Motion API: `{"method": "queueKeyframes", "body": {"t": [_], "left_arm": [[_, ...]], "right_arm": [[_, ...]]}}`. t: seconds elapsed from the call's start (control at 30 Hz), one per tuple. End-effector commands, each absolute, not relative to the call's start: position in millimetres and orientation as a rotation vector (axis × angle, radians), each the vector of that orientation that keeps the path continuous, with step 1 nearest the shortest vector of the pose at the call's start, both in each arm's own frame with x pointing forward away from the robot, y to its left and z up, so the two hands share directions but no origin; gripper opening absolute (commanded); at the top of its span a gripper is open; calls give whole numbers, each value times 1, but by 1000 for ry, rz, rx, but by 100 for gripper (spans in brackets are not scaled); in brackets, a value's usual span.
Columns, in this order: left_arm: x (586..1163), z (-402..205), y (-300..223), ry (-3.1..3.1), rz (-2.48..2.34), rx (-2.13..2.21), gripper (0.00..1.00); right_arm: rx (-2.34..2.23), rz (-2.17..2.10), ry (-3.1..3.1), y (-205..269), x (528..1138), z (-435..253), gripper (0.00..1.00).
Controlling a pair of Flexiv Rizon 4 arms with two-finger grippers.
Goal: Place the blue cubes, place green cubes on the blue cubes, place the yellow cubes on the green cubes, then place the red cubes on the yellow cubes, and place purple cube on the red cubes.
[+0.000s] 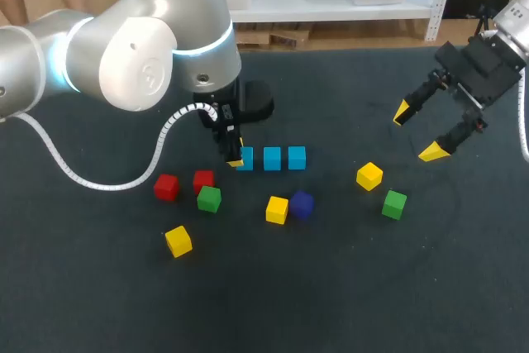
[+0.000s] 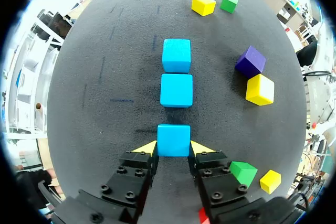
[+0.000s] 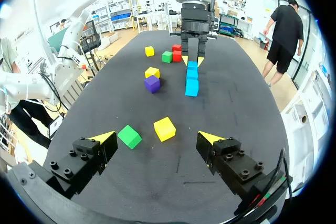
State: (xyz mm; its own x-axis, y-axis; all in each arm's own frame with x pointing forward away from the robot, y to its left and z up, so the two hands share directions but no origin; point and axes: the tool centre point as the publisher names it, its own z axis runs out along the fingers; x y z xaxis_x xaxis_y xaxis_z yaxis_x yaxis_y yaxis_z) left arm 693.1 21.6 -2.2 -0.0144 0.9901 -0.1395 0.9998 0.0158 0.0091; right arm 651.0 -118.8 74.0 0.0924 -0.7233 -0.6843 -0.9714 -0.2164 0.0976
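Left gripper (image 2: pixel 174 149) clamps the end blue cube (image 2: pixel 174 140); keep it square with the middle blue cube (image 2: pixel 176 90), release gently, lift straight. Right gripper (image 1: pixel 416 133) hangs wide open near the right edge.

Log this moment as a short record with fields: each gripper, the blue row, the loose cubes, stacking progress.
left gripper: shut on the end blue cube
right gripper: open, empty, held off to the side
blue row: three cubes in a line, small gaps between
loose: two red cubes, two green cubes, three yellow cubes, one purple cube beside a yellow one
stacking: nothing on the blue cubes yet
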Motion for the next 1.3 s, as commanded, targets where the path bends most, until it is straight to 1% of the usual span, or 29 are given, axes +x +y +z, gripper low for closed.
{"method": "queueKeyframes", "body": {"t": [0.03,0.17,0.2,0.27,0.3,0.33,0.37,0.4,0.57,0.73,1.1,1.3], "left_arm": [[696,-3,21,2163,-145,2137,27],[696,-4,21,2163,-146,2144,38],[696,-4,21,2164,-147,2144,43],[696,-4,21,2166,-149,2142,49],[696,-3,21,2167,-150,2141,55],[695,-3,21,2167,-151,2141,76],[695,-3,22,2167,-151,2142,85],[695,-2,22,2167,-153,2143,100],[692,8,25,2161,-153,2146,100],[687,31,31,2113,-134,2157,100],[666,83,41,1827,-219,2297,100],[655,95,51,1760,-216,2341,100]], "right_arm": [[-1996,889,1664,-119,652,74,100],[-1996,889,1664,-119,652,74,100],[-1996,889,1664,-119,652,74,100],[-1996,889,1664,-119,652,74,100],[-1996,889,1664,-119,652,74,100],[-1996,889,1664,-119,652,74,100],[-1996,889,1664,-119,652,74,100],[-1996,889,1664,-119,652,74,100],[-1996,889,1664,-119,652,74,100],[-1996,889,1664,-119,652,74,100],[-1996,889,1664,-119,652,74,100],[-1996,889,1664,-119,652,74,100]]}}
